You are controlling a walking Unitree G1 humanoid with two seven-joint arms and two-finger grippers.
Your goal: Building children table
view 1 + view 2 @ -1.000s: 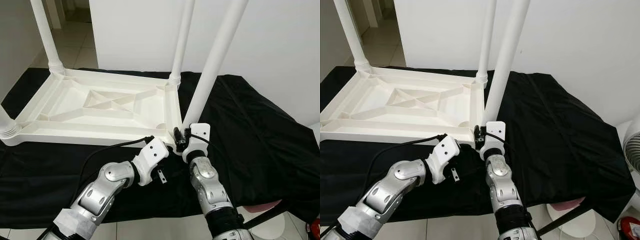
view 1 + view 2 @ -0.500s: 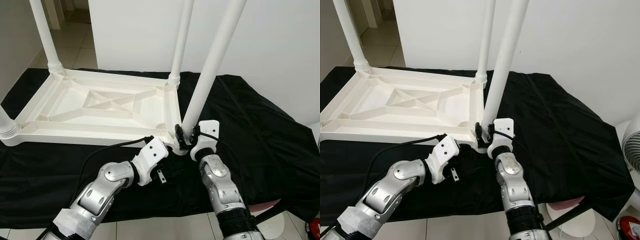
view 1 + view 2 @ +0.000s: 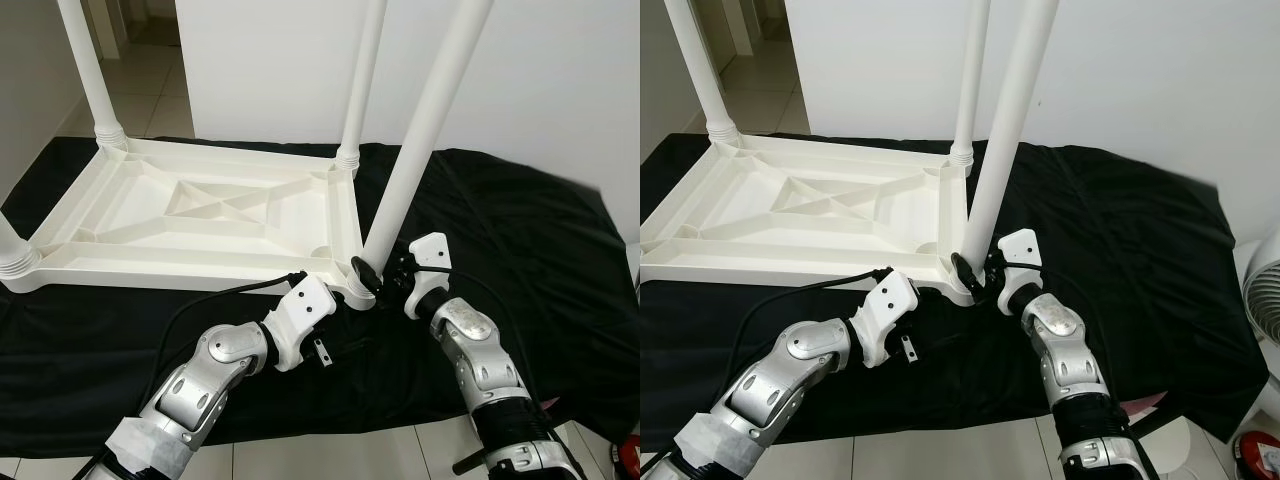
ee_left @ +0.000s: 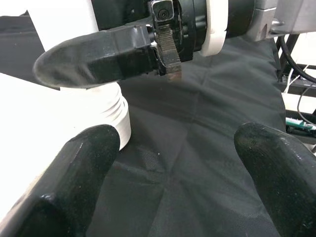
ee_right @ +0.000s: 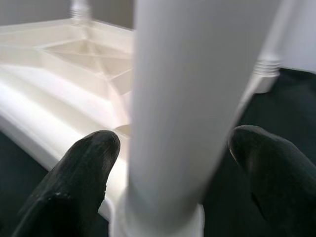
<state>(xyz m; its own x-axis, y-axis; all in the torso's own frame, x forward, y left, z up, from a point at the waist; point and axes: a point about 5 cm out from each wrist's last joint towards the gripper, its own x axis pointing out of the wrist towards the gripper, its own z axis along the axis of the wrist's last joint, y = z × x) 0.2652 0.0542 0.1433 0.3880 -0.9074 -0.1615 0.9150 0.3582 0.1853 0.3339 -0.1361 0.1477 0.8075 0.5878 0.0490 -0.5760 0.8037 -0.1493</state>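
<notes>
The white table top (image 3: 200,215) lies upside down on a black cloth (image 3: 520,240) covering the counter, with legs standing in its far corners and one at the near left corner. The near right leg (image 3: 415,150) stands in its corner socket, leaning slightly towards the right. The right pincer (image 3: 385,275) is at the foot of this leg; in the right wrist view its fingers (image 5: 79,173) are spread to either side of the leg and appear clear of it, so no grip is established. The left pincer (image 3: 335,295) sits low beside the same corner, spread as well; the left wrist view shows the threaded collar (image 4: 106,116) at the leg's base just beside one finger, with nothing held. Judgement: the step in hand is seating or tightening this last leg. To do it well, the right pincer should close squarely on the leg near its base, where leverage against the socket is least likely to tip it. The leg should be brought upright before any turn, since a tilted start risks cross-threading. The left pincer would best brace the table corner so the top does not slide on the cloth.
</notes>
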